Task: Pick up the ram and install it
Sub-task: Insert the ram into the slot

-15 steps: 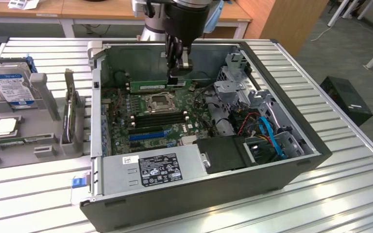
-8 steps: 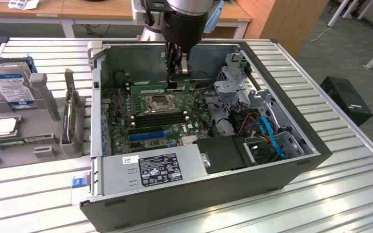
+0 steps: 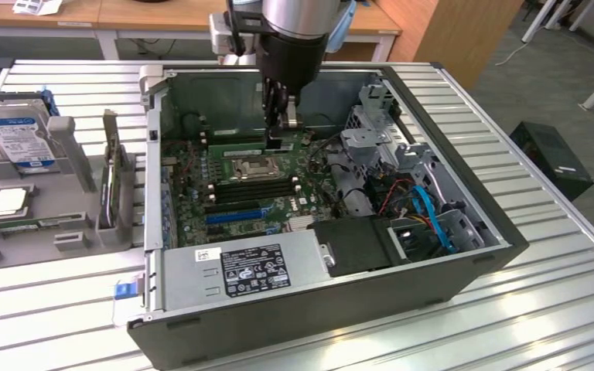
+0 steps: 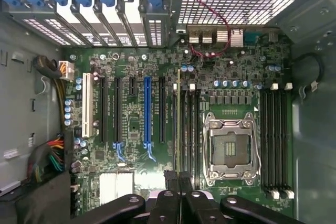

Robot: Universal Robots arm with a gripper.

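The ram (image 4: 178,124) is a thin green stick seen edge-on, standing along the memory slot farthest from the CPU socket (image 4: 231,150) in the bank next to it. Its near end runs straight into the seam between my gripper's (image 4: 178,176) black fingers, which are shut on it there. From the exterior view, my gripper (image 3: 279,127) points straight down inside the open computer case (image 3: 152,154), over the exterior view's right end of the near memory bank. The rest of the stick's near end is hidden under the fingers.
The motherboard (image 4: 131,129) carries expansion slots beside the memory bank. A power supply (image 3: 250,270) fills the case's near side, with drive cages and blue cables (image 3: 436,220) on the exterior view's right. A grey holder (image 3: 70,154) with a hard drive (image 3: 13,135) stands outside.
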